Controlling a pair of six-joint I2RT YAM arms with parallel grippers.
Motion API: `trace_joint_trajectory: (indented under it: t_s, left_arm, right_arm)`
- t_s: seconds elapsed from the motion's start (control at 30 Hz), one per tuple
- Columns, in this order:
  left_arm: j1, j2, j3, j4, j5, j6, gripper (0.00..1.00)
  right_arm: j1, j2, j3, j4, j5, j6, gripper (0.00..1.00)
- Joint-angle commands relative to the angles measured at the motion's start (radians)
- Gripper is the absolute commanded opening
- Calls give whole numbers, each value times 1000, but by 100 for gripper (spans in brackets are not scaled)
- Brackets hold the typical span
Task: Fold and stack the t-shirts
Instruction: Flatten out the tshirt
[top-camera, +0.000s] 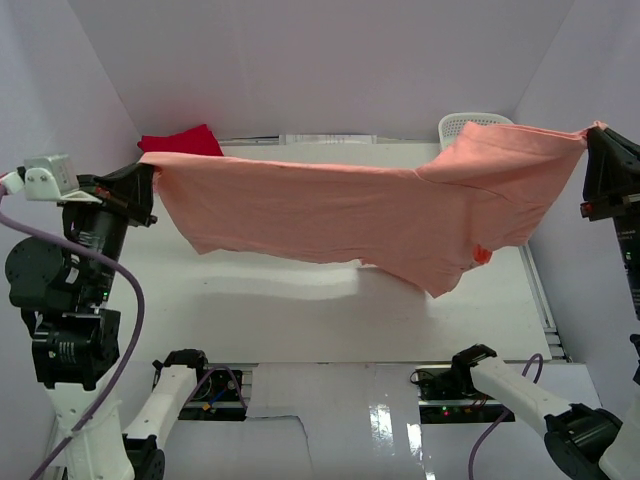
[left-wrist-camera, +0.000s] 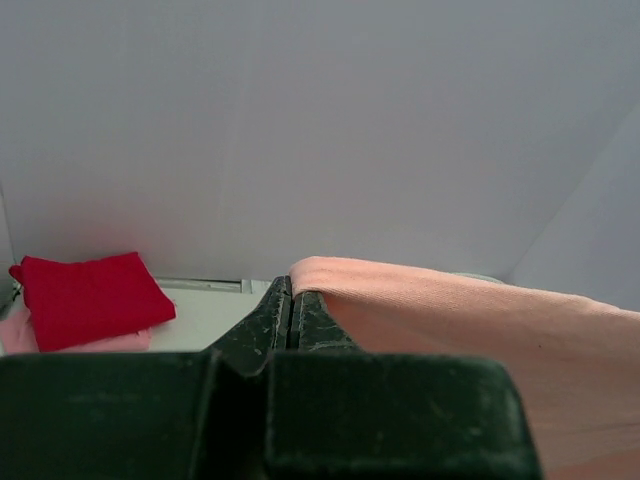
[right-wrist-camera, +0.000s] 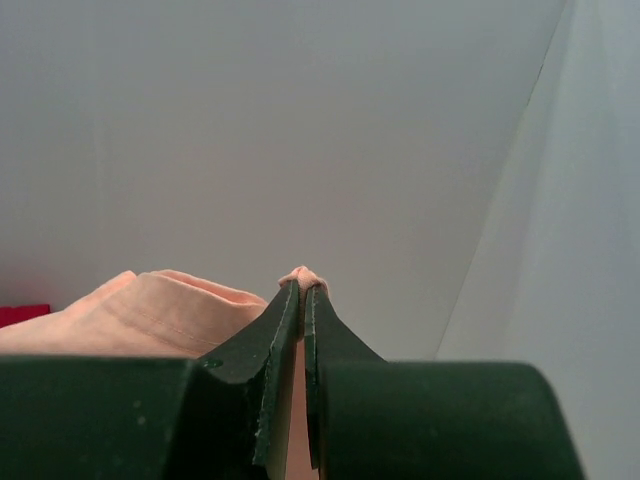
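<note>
And there it is, the wide white table (top-camera: 300, 300) under everything, and strung across the air above it the big salmon-pink short-sleeved cloth t-shirt (top-camera: 370, 215), pulled out like a banner from one side of the cell to the other. It sags through the middle, and its lowest fold droops right of centre, over the surface; from here I cannot tell whether that tip touches. Over on the left, the black left gripper (top-camera: 150, 185) is pinched tight on one upper corner of the shirt, and the wrist camera shows its fingers pressed together with the cloth edge coming out right at the tips. High on the right, the black right gripper (top-camera: 592, 140) is clamped on the opposite corner, a little peak of salmon fabric poking up between its closed fingers. Behind the shirt's right shoulder, at the far right of the table, the rim of the white plastic lattice basket (top-camera: 470, 122) peeks out, mostly hidden. At the far left corner lies the bright red folded t-shirt (top-camera: 182, 142), flat and squared. It rests on the pale pink t-shirt (left-wrist-camera: 15, 330), which shows only as a thin margin beneath it.
</note>
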Motion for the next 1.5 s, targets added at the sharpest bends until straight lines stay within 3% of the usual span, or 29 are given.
trace_joint_trajectory:
  t_s: [0.0,0.1,0.23,0.3,0.37,0.63,0.87,1.1,1.2,1.47]
  left_arm:
    - [0,-17,61,3,-113,34,0]
    - [-1,1,112,1,-162,52,0]
    - [0,6,150,7,-155,35,0]
    - [0,-5,140,9,-153,26,0]
    - [0,-29,126,6,-159,31,0]
    - [0,-121,18,12,-197,34,0]
    - [-4,-141,11,13,-199,37,0]
    - [-12,-141,57,52,-231,41,0]
    - [-13,-149,58,55,-251,37,0]
    - [-13,-256,-132,26,-343,-6,0]
  right_arm:
    - [-75,-28,59,63,-91,8,8]
    - [-225,-52,24,92,-236,71,8]
    - [-500,-100,-100,250,-611,267,8]
    - [-566,-131,-225,360,-776,451,8]
    - [-574,-153,-280,463,-824,546,8]
    - [-572,-154,-248,441,-881,588,8]
    - [-572,-162,-237,439,-872,585,8]
    - [-575,-101,-9,415,-815,528,8]
    - [-575,-117,-10,476,-772,512,8]
    - [-575,-164,-15,527,-721,519,8]
